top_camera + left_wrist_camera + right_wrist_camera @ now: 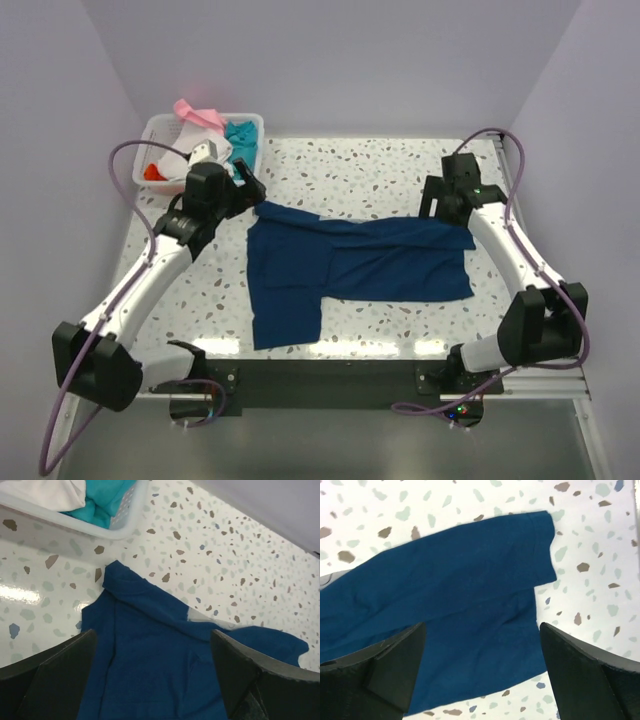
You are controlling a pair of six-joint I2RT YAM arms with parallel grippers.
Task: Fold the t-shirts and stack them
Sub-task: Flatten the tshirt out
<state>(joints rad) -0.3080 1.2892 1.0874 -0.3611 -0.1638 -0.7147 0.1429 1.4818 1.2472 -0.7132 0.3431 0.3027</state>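
A dark navy-blue t-shirt lies partly folded on the speckled table, one sleeve hanging toward the front left. No print shows. My left gripper is open, above the shirt's far left corner. My right gripper is open, above the shirt's far right corner. Neither holds cloth. White, teal, pink and orange-red tees are bunched in the basket; the white and teal ones also show in the left wrist view.
The white plastic basket stands at the table's far left corner, just behind my left gripper; its rim shows in the left wrist view. Lilac walls close in the back and sides. The table's black front edge runs between the arm bases.
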